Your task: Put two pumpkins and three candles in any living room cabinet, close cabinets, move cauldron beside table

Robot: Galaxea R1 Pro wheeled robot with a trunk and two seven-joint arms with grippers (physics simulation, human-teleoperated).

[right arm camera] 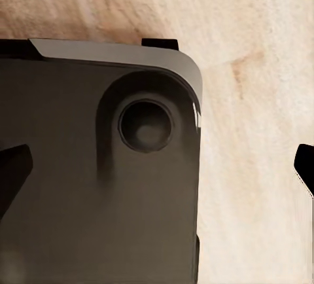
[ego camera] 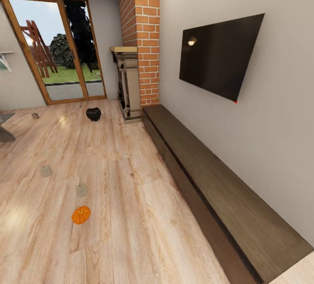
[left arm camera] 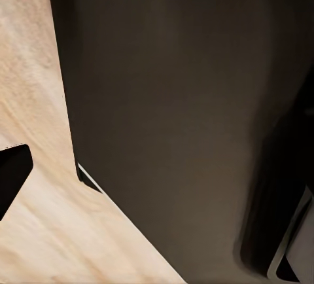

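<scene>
One orange ribbed pumpkin [ego camera: 81, 214] lies on the wood floor at the lower left of the head view. Three small grey candles stand on the floor: one just beyond the pumpkin [ego camera: 81, 189], one further left [ego camera: 46, 171], one far back [ego camera: 35, 115]. The black cauldron [ego camera: 93, 114] sits on the floor near the fireplace. The long dark-brown cabinet [ego camera: 209, 188] runs along the right wall with all its fronts shut. My left gripper [left arm camera: 157, 179] and right gripper [right arm camera: 157, 169] hang open and empty over the robot's dark base.
A brick fireplace [ego camera: 131, 83] stands at the cabinet's far end, with a TV [ego camera: 220, 57] on the wall above the cabinet. Glass patio doors [ego camera: 56, 48] close off the back. A grey furniture corner [ego camera: 4, 129] pokes in at the left edge; I cannot tell whether it is the table.
</scene>
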